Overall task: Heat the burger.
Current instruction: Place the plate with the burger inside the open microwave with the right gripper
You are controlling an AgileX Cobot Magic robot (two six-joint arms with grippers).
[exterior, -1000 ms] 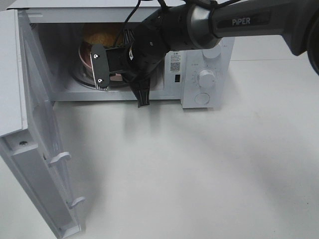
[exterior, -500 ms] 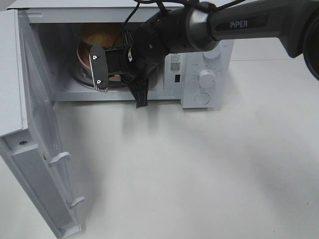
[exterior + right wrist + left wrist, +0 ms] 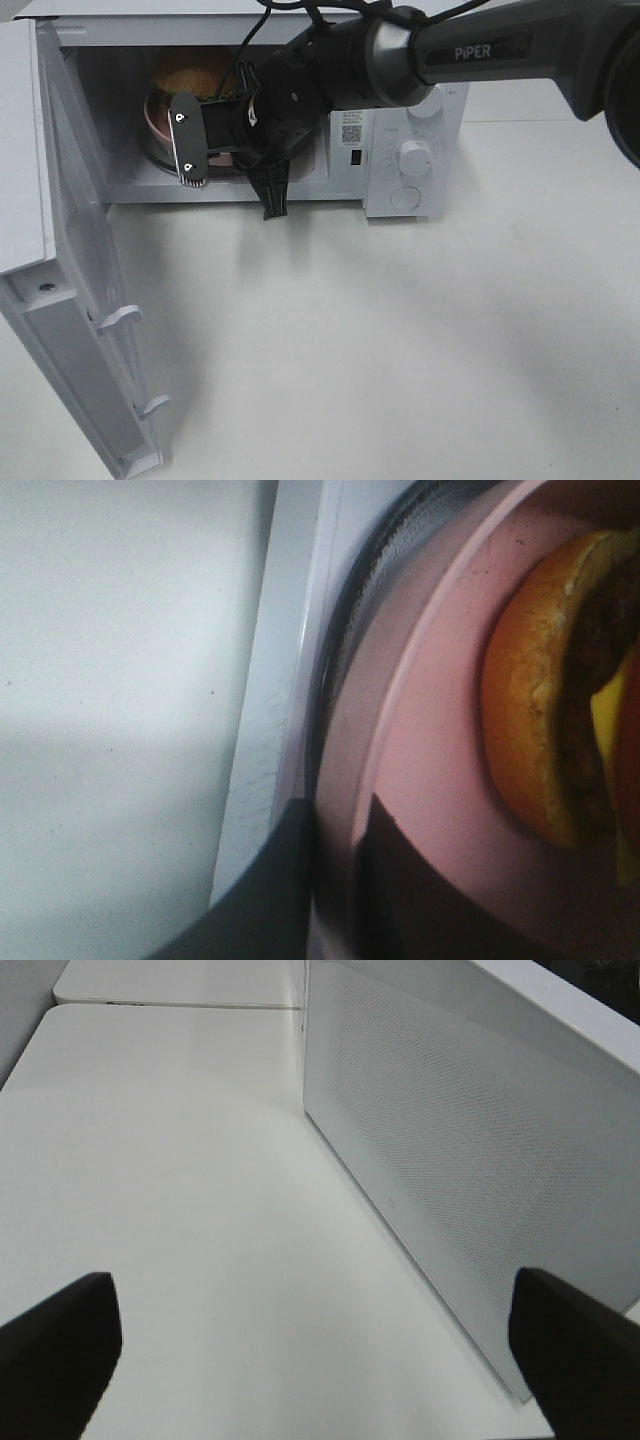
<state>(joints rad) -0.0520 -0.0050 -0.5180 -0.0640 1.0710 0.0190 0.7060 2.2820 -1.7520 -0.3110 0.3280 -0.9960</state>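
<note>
A white microwave oven (image 3: 410,150) stands on the white counter (image 3: 400,350) with its door (image 3: 70,290) swung wide open. Inside the oven is the round burger (image 3: 190,70) with a golden-brown bun. It lies on a round pink plate (image 3: 153,112). The black right arm (image 3: 480,45) reaches into the oven, and the right jaws are clamped on the rim of the plate. The left jaws stand wide apart over the counter, beside the door, holding nothing.
</note>
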